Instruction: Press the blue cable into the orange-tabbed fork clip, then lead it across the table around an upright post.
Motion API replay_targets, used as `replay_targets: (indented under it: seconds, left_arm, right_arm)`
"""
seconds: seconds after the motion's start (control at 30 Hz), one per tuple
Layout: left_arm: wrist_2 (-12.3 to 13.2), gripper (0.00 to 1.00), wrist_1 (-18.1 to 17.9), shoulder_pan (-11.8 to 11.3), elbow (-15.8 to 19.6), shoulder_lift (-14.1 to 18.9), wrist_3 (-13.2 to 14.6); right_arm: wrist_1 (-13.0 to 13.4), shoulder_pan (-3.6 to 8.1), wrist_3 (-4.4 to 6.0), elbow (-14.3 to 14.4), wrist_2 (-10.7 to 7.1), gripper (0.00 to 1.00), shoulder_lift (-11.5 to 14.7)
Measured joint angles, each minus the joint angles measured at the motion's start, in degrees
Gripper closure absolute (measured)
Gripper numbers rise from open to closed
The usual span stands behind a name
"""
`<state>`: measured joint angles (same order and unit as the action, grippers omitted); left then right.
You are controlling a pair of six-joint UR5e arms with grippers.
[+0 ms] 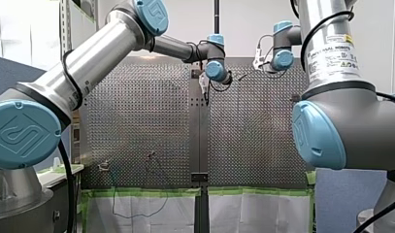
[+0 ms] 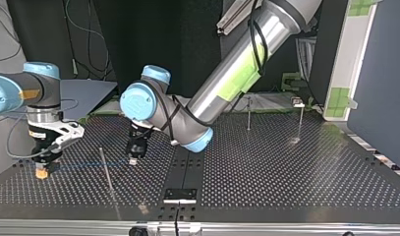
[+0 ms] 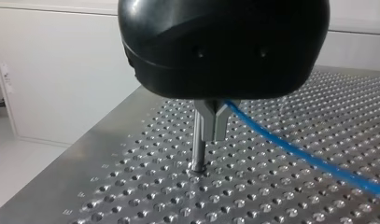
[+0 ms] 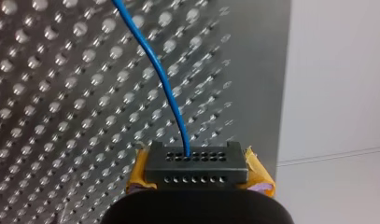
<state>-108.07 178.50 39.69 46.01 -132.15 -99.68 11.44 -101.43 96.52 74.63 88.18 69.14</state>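
Perforated table (image 2: 286,167); blue cable (image 3: 295,150) clear in wrist views, faint from top

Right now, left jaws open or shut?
Shut. In the left wrist view the metal jaws of the left gripper meet with no gap, and the cable leads away from them.

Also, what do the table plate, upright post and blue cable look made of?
The table plate looks like brushed grey metal: dull sheen around the holes. The upright post looks metal too, polished, with a bright streak along it. The blue cable is probably plastic-jacketed: smooth, glossy, bending softly.
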Motion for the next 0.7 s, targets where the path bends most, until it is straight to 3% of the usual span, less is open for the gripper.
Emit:
replay_targets:
  seconds: [0.23,0.5,0.7]
  left_arm:
    - [0.0,1.00,-1.4,-0.5,0.3,-0.3,-1.1]
    - [2.2,1.00,-2.2,-1.1,0.5,-2.8,-3.2]
    - [2.7,1.00,-3.7,-1.6,1.2,-3.2,-4.5]
  right_arm:
    - [0.0,1.01,0.00,0.1,-0.25,1.00,-1.8]
    - [0.1,1.08,0.00,0.5,-0.33,1.00,-2.9]
    - [0.3,0.90,0.00,2.2,-0.36,1.00,-4.3]
